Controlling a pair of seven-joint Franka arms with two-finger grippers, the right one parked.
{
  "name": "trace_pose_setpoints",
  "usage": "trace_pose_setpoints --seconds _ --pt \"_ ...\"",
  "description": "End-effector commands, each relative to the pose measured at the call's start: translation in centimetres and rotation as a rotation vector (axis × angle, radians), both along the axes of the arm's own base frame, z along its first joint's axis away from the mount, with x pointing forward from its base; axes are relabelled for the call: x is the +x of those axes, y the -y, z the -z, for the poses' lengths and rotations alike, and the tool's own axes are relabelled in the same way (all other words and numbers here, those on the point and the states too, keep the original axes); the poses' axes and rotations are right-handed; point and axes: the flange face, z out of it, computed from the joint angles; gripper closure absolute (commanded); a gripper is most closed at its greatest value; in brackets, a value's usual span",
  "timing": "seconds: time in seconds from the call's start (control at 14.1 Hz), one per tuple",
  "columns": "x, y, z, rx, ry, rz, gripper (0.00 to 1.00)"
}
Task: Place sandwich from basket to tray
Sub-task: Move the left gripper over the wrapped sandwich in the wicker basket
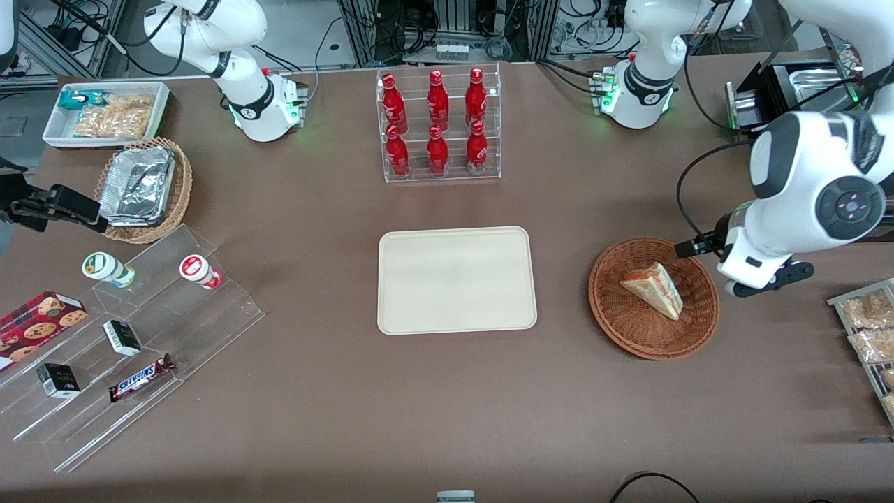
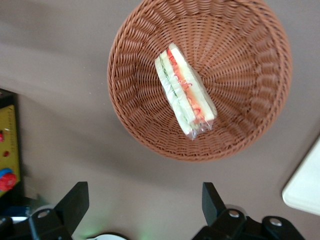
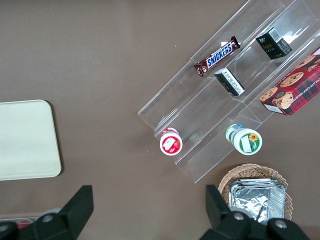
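Observation:
The sandwich (image 1: 653, 288) (image 2: 184, 90), a clear-wrapped white-bread wedge with red and green filling, lies in the round reddish-brown wicker basket (image 1: 628, 335) (image 2: 145, 125). The flat cream tray (image 1: 457, 279) (image 2: 305, 187) sits bare at mid-table, beside the basket toward the parked arm's end. My left gripper (image 1: 749, 281) (image 2: 143, 202) hovers above the bare table just outside the basket's rim, toward the working arm's end. Its fingers (image 2: 75, 200) stand wide open with nothing between them, and the sandwich lies apart from them.
A clear rack of red bottles (image 1: 438, 126) stands farther from the front camera than the tray. Bagged tan snacks (image 1: 869, 328) lie at the working arm's end. Toward the parked arm's end are a tiered acrylic stand (image 1: 140, 328), a tan basket of foil trays (image 1: 143, 188) and a white bin (image 1: 105, 115).

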Motion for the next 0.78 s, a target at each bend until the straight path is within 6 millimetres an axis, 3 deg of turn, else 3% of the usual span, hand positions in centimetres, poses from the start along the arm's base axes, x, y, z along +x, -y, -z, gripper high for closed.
trace_pose_setpoints --seconds 0.0,0.42,0.71 --pt "0.5 0.3 3.0 0.042 0.026 -0.154 0.0" --pt "1.9 1.3 9.1 0.104 0.085 -0.52 0.0" --pt "2.2 1.4 11.5 0.114 0.087 -0.575 0.0"
